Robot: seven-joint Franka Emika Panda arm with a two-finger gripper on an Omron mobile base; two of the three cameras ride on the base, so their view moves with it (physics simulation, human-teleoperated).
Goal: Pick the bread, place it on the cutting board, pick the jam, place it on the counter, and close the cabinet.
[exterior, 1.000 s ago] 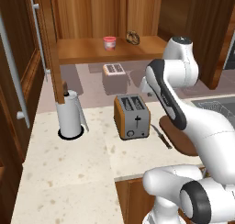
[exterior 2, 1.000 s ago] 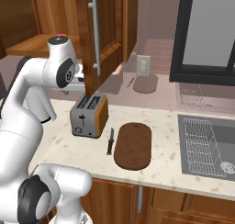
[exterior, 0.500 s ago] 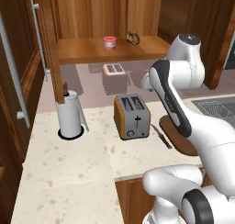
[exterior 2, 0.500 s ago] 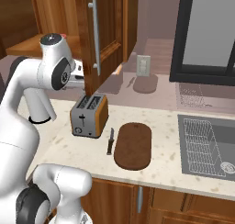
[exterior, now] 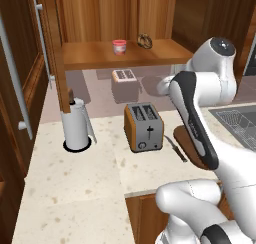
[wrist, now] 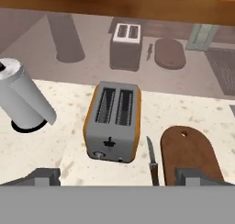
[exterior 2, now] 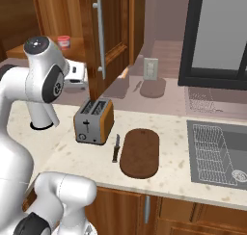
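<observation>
The red jam (exterior: 119,46) and the dark knotted bread (exterior: 145,40) sit side by side on the shelf of the open cabinet (exterior: 120,55). The jam (exterior 2: 63,41) also shows behind my arm in the right base view. On the counter (exterior 2: 173,174) lies the oval cutting board (exterior 2: 140,152), bare. My gripper (wrist: 119,176) hangs open and empty above the counter, below the shelf. It looks down on the toaster (wrist: 113,122) and the cutting board (wrist: 190,154). Its fingertips (wrist: 42,176) stand far apart.
A toaster (exterior: 144,126) stands mid-counter with a knife (exterior 2: 116,147) between it and the board. A paper towel roll (exterior: 76,124) stands at the left. The cabinet doors (exterior 2: 113,32) hang open with steel bar handles. A sink (exterior 2: 217,147) lies at the right.
My arm's upper part has shifted a little and the hand has lifted slightly. The jaws have spread a touch wider. Bread, jam and board have not moved.
</observation>
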